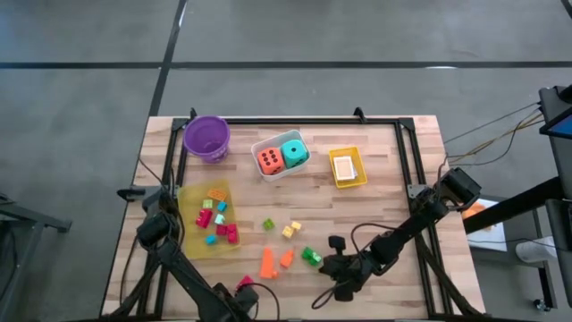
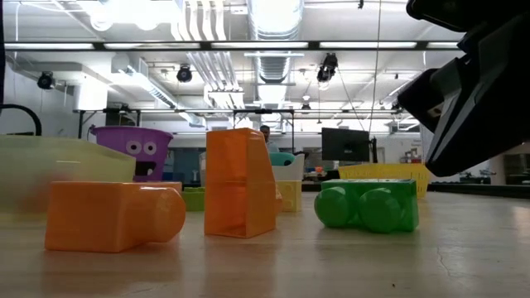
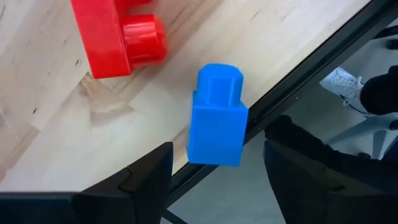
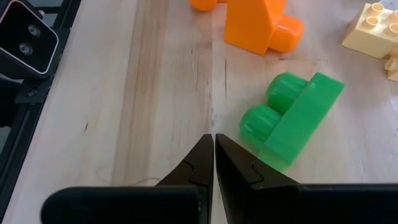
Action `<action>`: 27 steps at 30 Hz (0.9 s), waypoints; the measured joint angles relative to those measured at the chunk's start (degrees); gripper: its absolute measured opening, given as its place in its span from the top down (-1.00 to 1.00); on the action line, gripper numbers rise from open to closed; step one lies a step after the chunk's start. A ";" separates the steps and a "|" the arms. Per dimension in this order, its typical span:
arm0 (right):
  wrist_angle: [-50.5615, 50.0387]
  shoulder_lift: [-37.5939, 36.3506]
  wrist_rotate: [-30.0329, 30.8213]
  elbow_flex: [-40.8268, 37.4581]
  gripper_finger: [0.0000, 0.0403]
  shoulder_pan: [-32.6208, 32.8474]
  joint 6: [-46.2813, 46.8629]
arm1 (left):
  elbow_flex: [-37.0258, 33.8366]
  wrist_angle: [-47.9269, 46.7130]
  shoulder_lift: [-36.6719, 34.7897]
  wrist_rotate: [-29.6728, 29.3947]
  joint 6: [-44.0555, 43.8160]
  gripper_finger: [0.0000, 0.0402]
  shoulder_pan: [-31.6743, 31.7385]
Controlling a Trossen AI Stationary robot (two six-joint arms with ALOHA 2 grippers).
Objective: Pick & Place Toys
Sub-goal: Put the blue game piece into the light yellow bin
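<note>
The red block is cut off by the left wrist view's edge.

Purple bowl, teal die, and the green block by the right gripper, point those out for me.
purple bowl (image 1: 206,137): high view, on its rim.
teal die (image 1: 294,153): high view, on its top face.
green block (image 4: 297,120): right wrist view, on its flat side.

Light wooden plank table with black frame edge. Directly on it: purple plastic bowl, white tray, small yellow tray, translucent yellow tray, loose orange blocks, green studded block, pale yellow blocks, red block, blue block at the edge.
</note>
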 joint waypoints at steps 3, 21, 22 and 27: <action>0.00 0.00 0.00 0.00 0.92 0.02 0.08 | 0.00 0.00 0.00 0.02 0.20 -0.28 0.01; -0.03 0.00 -0.17 0.00 0.92 0.02 0.12 | -0.30 0.74 0.02 -1.83 2.46 -0.28 0.03; -0.04 0.00 -0.21 0.00 0.92 0.02 0.12 | -0.70 0.92 0.02 -2.00 2.58 -0.28 0.03; -0.07 0.00 -0.22 0.00 0.92 0.09 0.12 | -3.89 3.89 0.09 -1.97 2.58 -0.28 0.03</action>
